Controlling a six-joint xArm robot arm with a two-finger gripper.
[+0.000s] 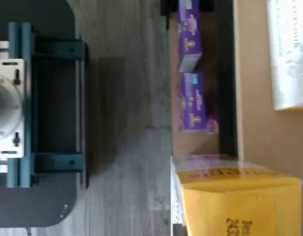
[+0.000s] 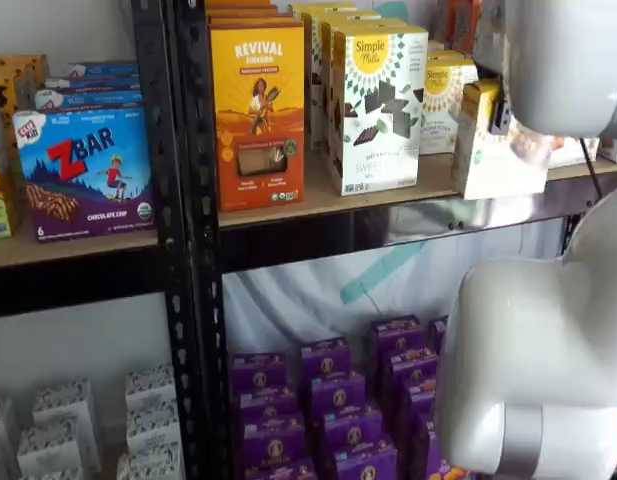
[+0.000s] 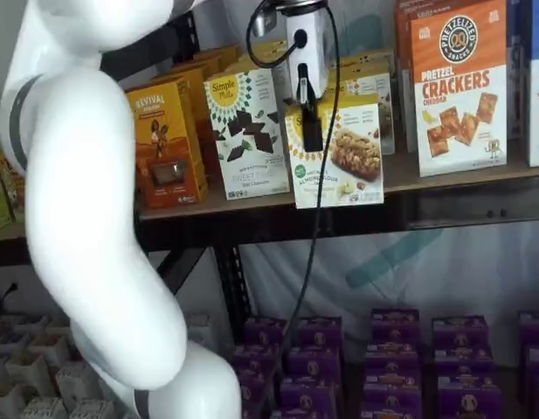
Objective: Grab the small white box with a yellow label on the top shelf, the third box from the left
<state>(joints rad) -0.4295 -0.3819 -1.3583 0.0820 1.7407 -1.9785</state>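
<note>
The small white box (image 3: 339,153), with its round yellow label and beige snack picture, hangs in my gripper at the front edge of the top shelf (image 3: 444,182), its bottom overhanging the black rail. My gripper (image 3: 313,131) comes down from above and is shut on it; one black finger lies over the box's front face and the other is hidden behind it. In a shelf view the box (image 2: 493,150) shows side-on, partly behind my white arm (image 2: 568,60). The wrist view shows the box's yellow top (image 1: 239,196).
Left of the held box stand a taller white box with chocolate pieces (image 3: 247,131) and an orange Revival box (image 3: 164,144). To the right is an orange pretzel crackers box (image 3: 457,83). Purple boxes (image 3: 383,367) fill the lower shelf. My arm (image 3: 86,218) fills the left foreground.
</note>
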